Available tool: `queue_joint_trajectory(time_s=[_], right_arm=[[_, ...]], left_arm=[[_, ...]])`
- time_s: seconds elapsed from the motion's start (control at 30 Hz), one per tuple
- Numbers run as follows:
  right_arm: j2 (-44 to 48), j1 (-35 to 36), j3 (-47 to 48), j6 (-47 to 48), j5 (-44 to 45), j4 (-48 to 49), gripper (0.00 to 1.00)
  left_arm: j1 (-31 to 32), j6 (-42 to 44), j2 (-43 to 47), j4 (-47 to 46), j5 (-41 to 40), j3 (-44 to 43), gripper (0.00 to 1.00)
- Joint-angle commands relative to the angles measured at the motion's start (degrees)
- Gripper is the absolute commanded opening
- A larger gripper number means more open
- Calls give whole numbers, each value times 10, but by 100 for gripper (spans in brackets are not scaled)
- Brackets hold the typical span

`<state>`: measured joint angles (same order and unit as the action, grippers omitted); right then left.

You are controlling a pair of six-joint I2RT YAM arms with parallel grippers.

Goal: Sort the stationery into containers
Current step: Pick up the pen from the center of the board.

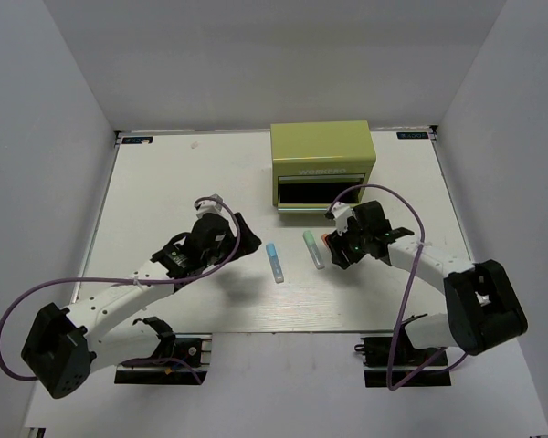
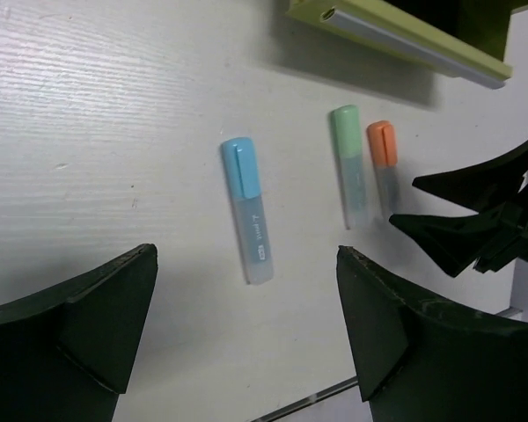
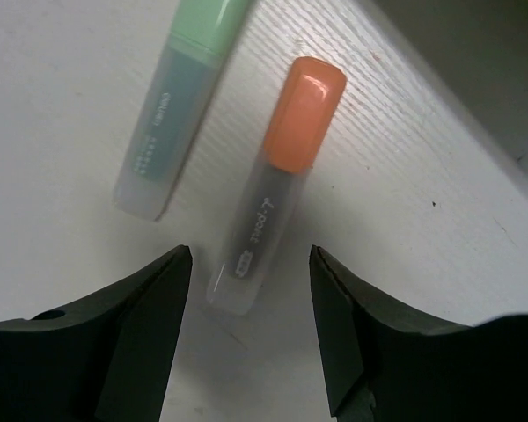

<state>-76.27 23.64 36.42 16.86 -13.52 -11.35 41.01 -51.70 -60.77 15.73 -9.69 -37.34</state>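
1. Straddling the clear end of the orange marker [image 3: 282, 176], the right gripper [image 3: 251, 272] holds its fingers apart, touching neither side.
2. The marker lies on the table [image 1: 164, 182] just near of the chest [image 1: 321, 151], its long axis running far-near through the gap.
3. The left gripper [image 2: 246, 255], also spread, hangs over the blue marker [image 2: 245, 207], further left.

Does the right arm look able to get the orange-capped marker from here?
Probably yes: the right end effector is open, with the orange-capped marker lying end-on between its fingers; the green-capped marker lies apart.
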Motion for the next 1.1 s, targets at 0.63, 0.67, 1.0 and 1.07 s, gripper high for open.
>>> queue_joint_trajectory(time_s=[0.63,0.67,1.0,1.07], right_arm=[[-34,49,-46,-35,83,75,36],[-29,49,-45,-32,81,74,32],[129,44,67,111,-15,-2,8],[137,40,89,159,-15,-8,7]], left_arm=[[13,53,-132,14,47,-72,87],[13,61,-138,21,52,-77,87],[13,96,-221,87,52,-156,80],[18,96,-233,93,47,-164,79]])
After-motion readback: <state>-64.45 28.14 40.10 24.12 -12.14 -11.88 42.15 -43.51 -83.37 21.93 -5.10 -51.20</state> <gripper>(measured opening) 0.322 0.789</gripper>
